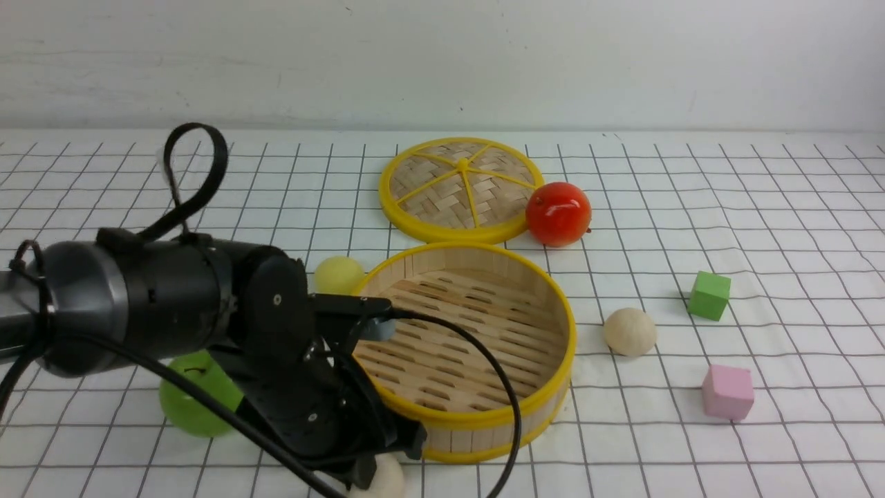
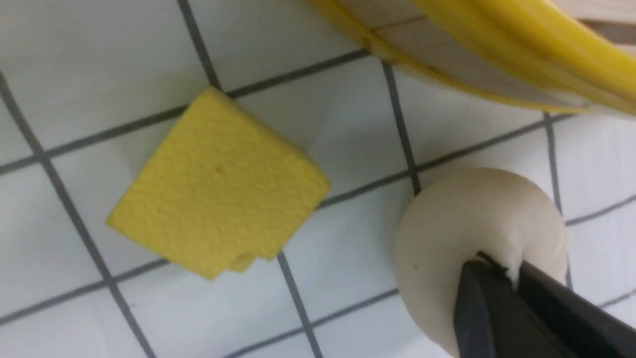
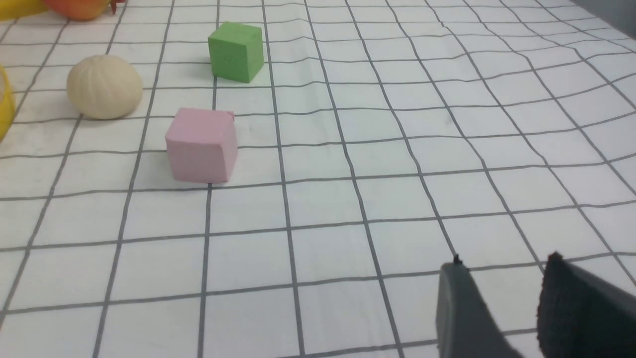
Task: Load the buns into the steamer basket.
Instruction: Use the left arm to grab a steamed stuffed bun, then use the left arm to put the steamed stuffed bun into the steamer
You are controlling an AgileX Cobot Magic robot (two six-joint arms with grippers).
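Gridded white cloth, my left gripper [image 2: 507,271] pinched tight on cream bun [image 2: 462,219] beside steamer basket [image 2: 447,49], right gripper [image 3: 502,263] parted, empty.

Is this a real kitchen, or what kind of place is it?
Probably a robot practice table, not a kitchen: a white gridded cloth, a black robot arm, and a red apple lying out with a pink cube and a green cube.
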